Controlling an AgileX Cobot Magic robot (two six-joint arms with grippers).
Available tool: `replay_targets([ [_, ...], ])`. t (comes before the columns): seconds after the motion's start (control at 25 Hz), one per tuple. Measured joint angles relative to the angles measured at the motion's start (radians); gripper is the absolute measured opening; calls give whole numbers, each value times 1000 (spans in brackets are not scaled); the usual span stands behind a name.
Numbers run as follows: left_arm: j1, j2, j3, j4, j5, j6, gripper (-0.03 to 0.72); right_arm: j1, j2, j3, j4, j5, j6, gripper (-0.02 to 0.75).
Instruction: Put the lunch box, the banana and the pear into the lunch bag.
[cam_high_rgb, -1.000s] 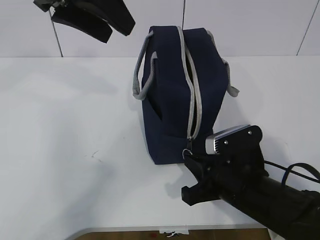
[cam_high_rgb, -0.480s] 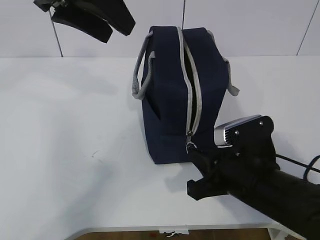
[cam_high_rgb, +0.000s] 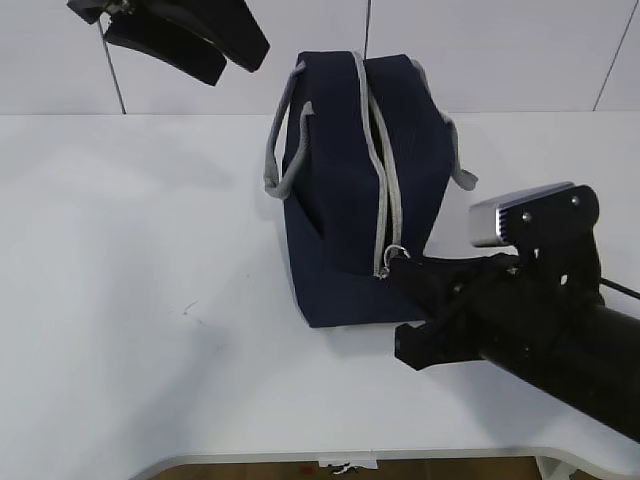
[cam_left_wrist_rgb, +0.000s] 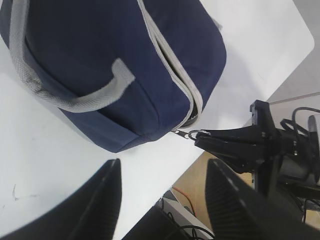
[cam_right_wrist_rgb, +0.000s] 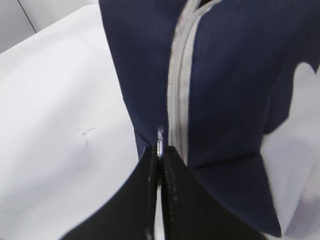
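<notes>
Exterior view: set in front, looking down at a slant across the white desk (cam_high_rgb: 150, 300) toward the back wall, lunch bag (cam_high_rgb: 345, 190) mid-frame. Left wrist view: high up, well apart, looking down on the same lunch bag (cam_left_wrist_rgb: 125, 65) and the right tool (cam_left_wrist_rgb: 210, 142) at its zipper end. Right wrist view: very near, facing that zipper end of the lunch bag (cam_right_wrist_rgb: 225, 75), partly blurred.
</notes>
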Motion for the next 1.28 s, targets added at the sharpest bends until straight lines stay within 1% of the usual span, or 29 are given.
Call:
replay_targets([
  [0.16,0,0,0,0,0,0,406,0,-45,-16,2,63,-2,1],
  [0.84,0,0,0,0,0,0,403,0,-96,-242,4,308,-91,1],
  [0.92,-1,0,0,13,0,0,403,0,-96,-268,4,326,-91,1],
  [1.04,-23,0,0,86,0,0,403,0,-96,-302,9,351,-107,1],
  [1.2,-64,0,2,115,0,0,403,0,-93,-331,64,364,-143,1],
  [1.28,-77,0,38,150,0,0,403,0,-93,-341,75,367,-148,1],
])
